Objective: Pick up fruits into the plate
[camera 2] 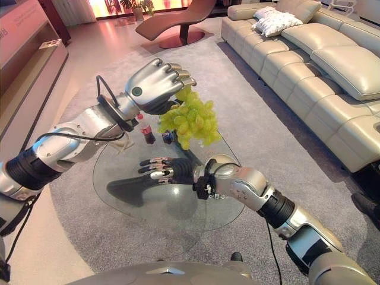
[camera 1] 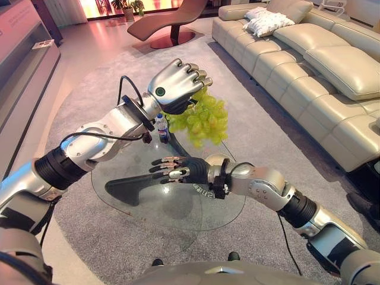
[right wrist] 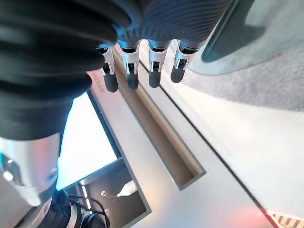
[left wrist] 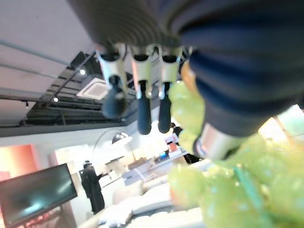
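Two small bottles [camera 2: 145,130] stand on a round glass table [camera 2: 119,169] beside a beige sofa [camera 1: 314,65].

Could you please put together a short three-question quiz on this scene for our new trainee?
1. True or false: the left robot hand holds the bunch of green grapes above the glass table.
2. The right robot hand is: A) curled round a bottle; B) stretched flat, fingers straight; C) gripping the grapes.
3. Fill in: two small ___ stand on the table behind the raised arm.

Key: 1 true; 2 B; 3 bottles.
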Tool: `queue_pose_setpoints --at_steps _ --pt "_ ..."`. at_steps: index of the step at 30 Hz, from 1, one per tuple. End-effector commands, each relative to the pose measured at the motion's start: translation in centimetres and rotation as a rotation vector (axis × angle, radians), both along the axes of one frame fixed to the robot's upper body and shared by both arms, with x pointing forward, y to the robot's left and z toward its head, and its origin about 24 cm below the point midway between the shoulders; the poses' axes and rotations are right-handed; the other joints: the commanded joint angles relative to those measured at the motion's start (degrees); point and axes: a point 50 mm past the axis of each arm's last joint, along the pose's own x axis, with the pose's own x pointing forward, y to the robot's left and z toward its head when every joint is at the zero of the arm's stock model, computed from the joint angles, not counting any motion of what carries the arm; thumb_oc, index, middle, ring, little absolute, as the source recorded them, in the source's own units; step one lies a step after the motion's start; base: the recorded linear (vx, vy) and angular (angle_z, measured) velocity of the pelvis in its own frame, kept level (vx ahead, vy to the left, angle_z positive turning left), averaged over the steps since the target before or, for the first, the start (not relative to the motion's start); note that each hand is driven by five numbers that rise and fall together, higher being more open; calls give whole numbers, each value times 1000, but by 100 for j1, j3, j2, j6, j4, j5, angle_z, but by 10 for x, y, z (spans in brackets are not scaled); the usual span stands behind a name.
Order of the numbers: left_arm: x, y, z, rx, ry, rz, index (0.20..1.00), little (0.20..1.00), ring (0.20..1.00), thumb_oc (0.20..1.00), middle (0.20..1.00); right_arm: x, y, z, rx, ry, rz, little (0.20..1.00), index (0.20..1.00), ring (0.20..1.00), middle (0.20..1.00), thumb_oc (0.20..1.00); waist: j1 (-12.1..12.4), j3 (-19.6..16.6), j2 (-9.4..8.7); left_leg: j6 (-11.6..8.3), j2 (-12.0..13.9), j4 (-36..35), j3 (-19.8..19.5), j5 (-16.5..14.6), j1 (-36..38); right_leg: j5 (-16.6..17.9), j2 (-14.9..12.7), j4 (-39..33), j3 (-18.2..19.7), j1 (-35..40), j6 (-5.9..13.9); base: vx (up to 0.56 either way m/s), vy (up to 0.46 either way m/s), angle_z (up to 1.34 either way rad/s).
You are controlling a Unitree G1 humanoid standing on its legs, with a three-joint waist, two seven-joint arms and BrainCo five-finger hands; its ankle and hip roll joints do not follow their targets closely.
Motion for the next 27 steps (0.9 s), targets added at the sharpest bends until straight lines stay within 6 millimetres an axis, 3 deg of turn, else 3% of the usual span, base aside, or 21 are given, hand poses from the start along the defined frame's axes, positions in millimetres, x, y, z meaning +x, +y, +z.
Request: queue_pose_setpoints --at_steps 1,9,12,16,19,20,24,27 --pt "2 34 61 -136 -232 113 200 200 200 200 200 1 -12 11 25 -40 53 1000 1000 1000 1000 1000 -35 0 -196 219 -259 293 -206 -740 -17 -840 128 517 -122 245 -29 0 0 0" --pt "-3 53 67 -163 -266 161 200 200 200 200 200 8 -56 -9 -128 -71 -55 1000 1000 1000 1000 1000 -100 -3 -210 193 -233 243 -190 -702 -4 -814 124 501 -106 240 -18 0 0 0" --pt "-4 61 71 -165 -277 185 200 200 200 200 200 18 -82 -13 -244 -165 -131 1000 1000 1000 1000 1000 -147 17 -198 192 -235 228 -178 -687 -4 -811 134 513 -84 224 -22 -10 3 0" --pt "-4 67 73 -169 -284 193 200 200 200 200 200 26 -101 -8 -373 -310 -180 1000 1000 1000 1000 1000 -175 34 -194 188 -238 224 -167 -691 2 -813 135 515 -64 222 -25 0 0 0" --pt "-5 71 74 -176 -290 197 200 200 200 200 200 36 -113 9 -409 -441 -273 1000 1000 1000 1000 1000 -203 52 -182 193 -233 218 -149 -686 15 -800 136 520 -47 217 -18 0 0 0" --pt "-6 72 75 -179 -291 195 200 200 200 200 200 42 -111 24 -345 -498 -292 1000 1000 1000 1000 1000 -207 62 -170 195 -230 232 -135 -692 24 -799 137 530 -48 220 -22 -11 8 -4" --pt "-5 72 71 -185 -289 170 200 200 200 200 200 47 -90 70 -93 -696 -351 1000 1000 1000 1000 1000 -170 75 -132 202 -240 263 -164 -727 -1 -806 134 539 -53 207 -35 -7 4 -5" --pt "-4 69 67 -191 -283 151 200 200 200 200 200 45 -73 92 79 -785 -380 1000 1000 1000 1000 1000 -138 60 -97 213 -256 275 -196 -761 -9 -823 132 522 -53 221 -37 0 0 0"
